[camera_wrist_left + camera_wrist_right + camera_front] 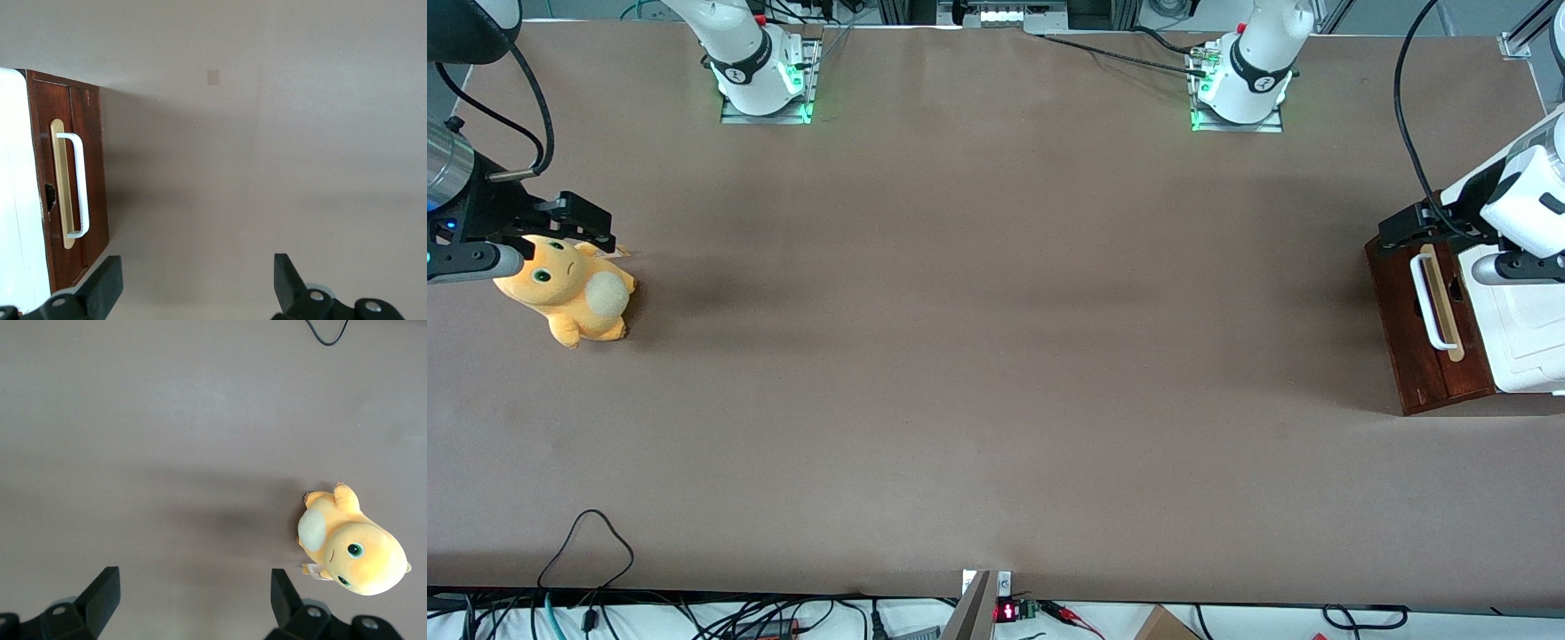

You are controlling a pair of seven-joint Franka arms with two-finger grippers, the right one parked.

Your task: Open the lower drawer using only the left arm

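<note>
one brown table (978, 356), wide and mostly bare. two white arm bases bolted on at the edge farthest from the front camera. one left arm (1525, 200), glossy white, reaching in at the working arm's end of the table, hanging over the cabinet. one cabinet there with a white moulded top (1534, 324) and a dark reddish-brown wooden face. one lower drawer (1427, 342) visible as that dark wood front, shut flush with the cabinet, facing the middle of the table. one white loop handle (1430, 302) on one pale wood strip (1443, 302), running along the drawer front. one small dark hole in the wood just beside the strip, seen in the wrist view.

one claw (193, 283), black, two fingers (107, 283) spread wide, nothing between them, held above the table and the edge of the drawer front, not touching the handle.

one orange plush toy (574, 293) lying on the table toward the parked arm's end, cream belly, green eyes. one black cable loop (591, 542) at the table edge nearest the front camera.
</note>
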